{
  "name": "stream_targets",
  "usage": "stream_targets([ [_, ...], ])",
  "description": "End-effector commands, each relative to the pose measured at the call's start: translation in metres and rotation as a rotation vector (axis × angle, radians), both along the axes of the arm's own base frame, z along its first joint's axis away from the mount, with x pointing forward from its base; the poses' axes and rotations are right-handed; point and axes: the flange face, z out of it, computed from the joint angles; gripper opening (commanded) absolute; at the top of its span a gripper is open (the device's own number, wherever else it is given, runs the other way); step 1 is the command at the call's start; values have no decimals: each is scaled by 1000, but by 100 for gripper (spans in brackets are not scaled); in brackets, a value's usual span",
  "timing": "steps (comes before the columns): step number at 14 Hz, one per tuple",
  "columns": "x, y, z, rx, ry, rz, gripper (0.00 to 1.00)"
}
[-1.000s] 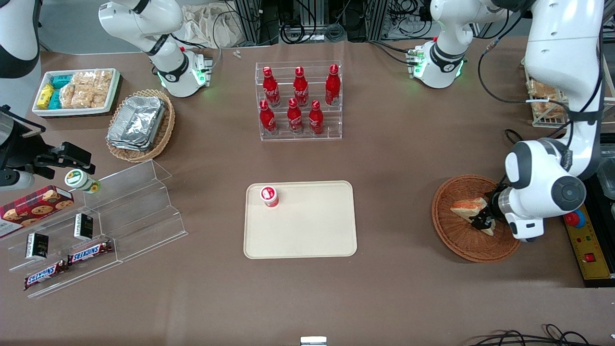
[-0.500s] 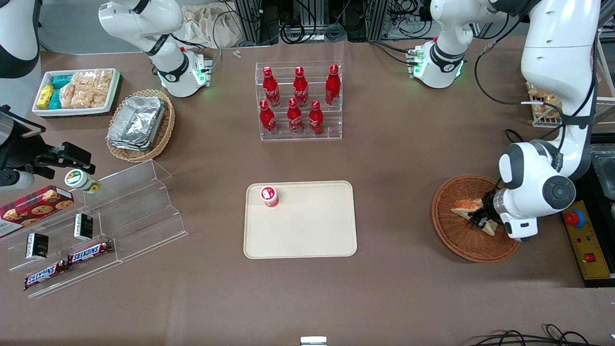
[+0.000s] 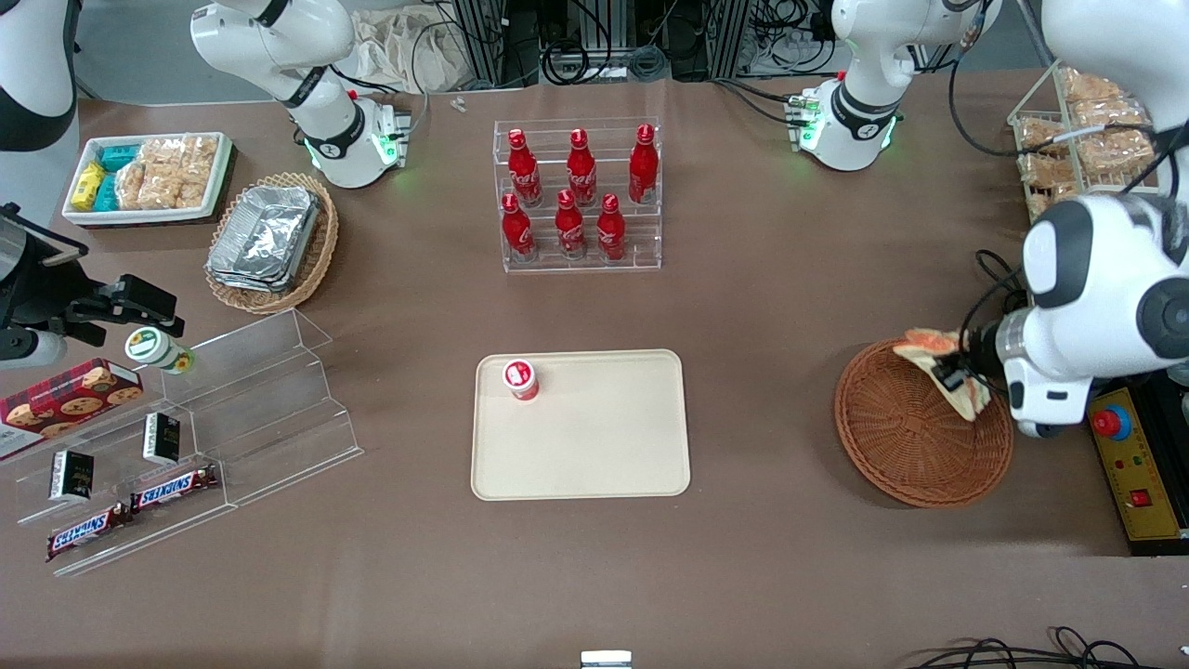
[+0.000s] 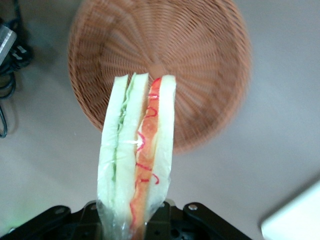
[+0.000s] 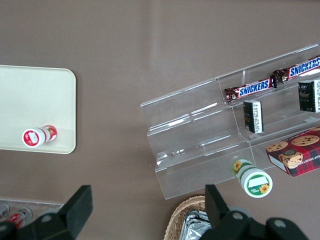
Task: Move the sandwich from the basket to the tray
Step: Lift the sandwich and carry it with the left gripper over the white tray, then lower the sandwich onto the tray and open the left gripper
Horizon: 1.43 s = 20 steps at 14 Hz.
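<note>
Front view overlooks the table; both wrist views look straight down.

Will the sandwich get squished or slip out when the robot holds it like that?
Probably squishy: the sandwich is soft bread layers. Its clear wrap looks slick, so it might slide. The gripper holds it above the basket, so it seems light.

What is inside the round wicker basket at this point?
Nothing shows inside the basket: its woven bottom is bare. The sandwich hangs above it, clamped in the gripper. The arm covers a strip of the basket's rim.
</note>
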Motion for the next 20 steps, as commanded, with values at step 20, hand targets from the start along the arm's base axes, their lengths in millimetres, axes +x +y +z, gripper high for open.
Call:
stream_targets([
  [20,-3,-371,-182,-102,-166,-591,19],
])
